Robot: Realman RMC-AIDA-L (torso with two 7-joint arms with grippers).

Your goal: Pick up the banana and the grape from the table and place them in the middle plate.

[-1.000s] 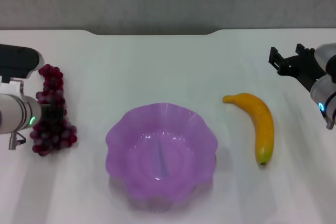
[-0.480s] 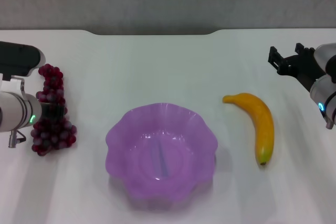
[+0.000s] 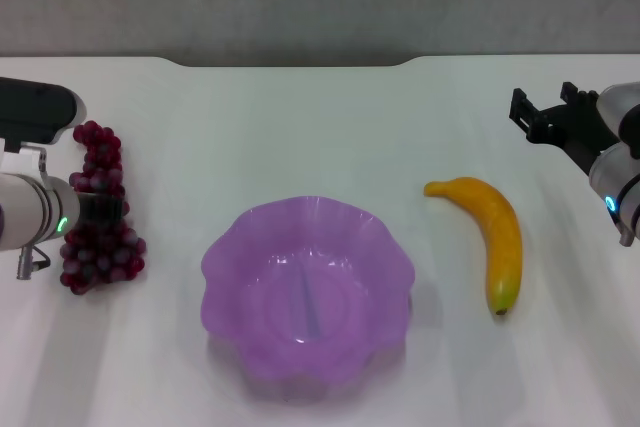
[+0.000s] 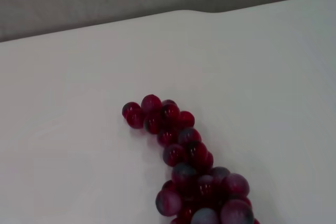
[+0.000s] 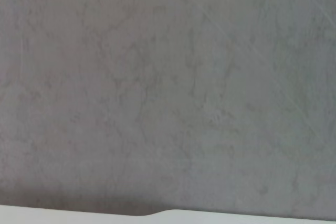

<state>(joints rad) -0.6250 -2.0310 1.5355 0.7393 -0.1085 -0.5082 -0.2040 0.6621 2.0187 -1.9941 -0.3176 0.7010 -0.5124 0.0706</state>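
Observation:
The grape (image 3: 100,252) bunch lies at the table's (image 3: 300,127) left side, and fills the lower middle of the left wrist view (image 4: 184,156). My left gripper (image 3: 98,209) is down at the middle of the bunch, reaching in from the left. The banana (image 3: 497,237) lies right of the middle plate (image 3: 235,247), a purple scalloped dish that is empty. My right gripper (image 3: 545,119) hovers open near the table's right edge, behind and to the right of the banana, holding nothing. The right wrist view shows mostly the grey wall.
The table's far edge has a notch (image 3: 290,62) with a grey wall behind it. Bare white tabletop lies between the grape bunch and the dish, and between the dish and the banana.
My left arm has shifted slightly upward while staying at the grape bunch. The bunch, banana, dish and right arm have not visibly moved.

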